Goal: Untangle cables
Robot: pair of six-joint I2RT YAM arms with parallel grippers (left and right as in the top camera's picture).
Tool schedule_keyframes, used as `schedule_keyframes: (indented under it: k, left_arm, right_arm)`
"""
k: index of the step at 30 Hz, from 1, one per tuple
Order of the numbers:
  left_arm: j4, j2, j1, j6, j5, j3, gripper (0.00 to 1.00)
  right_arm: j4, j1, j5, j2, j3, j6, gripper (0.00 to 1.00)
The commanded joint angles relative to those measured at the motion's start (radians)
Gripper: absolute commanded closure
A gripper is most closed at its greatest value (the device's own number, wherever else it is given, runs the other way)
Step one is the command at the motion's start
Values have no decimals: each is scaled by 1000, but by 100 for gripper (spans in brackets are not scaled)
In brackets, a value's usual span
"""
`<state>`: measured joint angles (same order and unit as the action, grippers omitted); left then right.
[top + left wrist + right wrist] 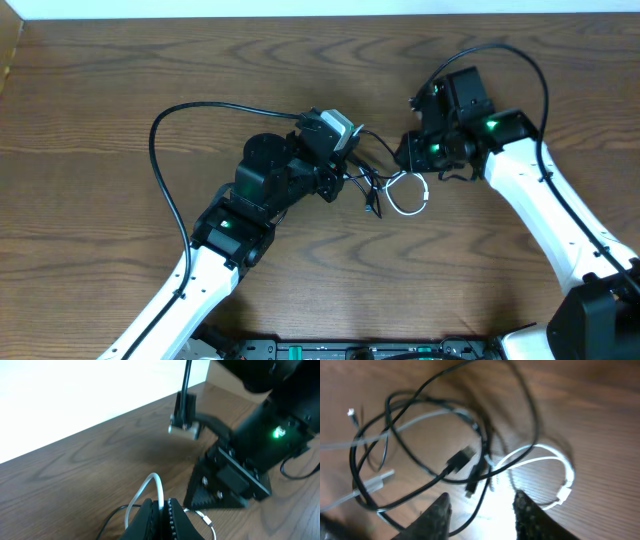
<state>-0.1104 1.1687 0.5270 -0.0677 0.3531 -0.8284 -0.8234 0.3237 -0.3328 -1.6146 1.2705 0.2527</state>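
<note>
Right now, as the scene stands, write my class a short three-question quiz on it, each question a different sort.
1. True or false: the right pincer has its jaws shut.
2. What does the left pincer grip? A) a white cable B) a black plug C) nothing
3. Fill in: the tangled cables hang above a ____ table.
Key: 1 false, they stand open; 2 A; 3 wooden.
</note>
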Motion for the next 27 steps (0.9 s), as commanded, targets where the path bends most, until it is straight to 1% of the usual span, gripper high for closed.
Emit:
schedule_keyframes:
  k: [1,5,11,13,20,24,27]
  left_arm:
    - [-5,-15,-5,-13,-10,-6,92]
    - [-10,-15,-5,-13,-10,-19,92]
    - [-10,-24,-5,-5,-10,-31,92]
    - [-10,-31,-5,-1,-10,-34,92]
    - [-5,-83,-5,-1,-10,-36,92]
    - [3,-123,-5,3,-9,-36,92]
    - [13,-146,-5,3,-10,-36,92]
  right_arm:
    - [22,0,-106,4,-48,-73,55]
    - [64,11,-108,4,-94,-127,53]
    - [125,41,-116,4,-109,-142,34]
    - [138,58,-116,4,-109,-142,31]
    - [208,108,-50,-32,-111,-143,26]
    - [261,114,-58,-84,-111,-150,26]
    - [293,123,-117,-119,-111,-165,26]
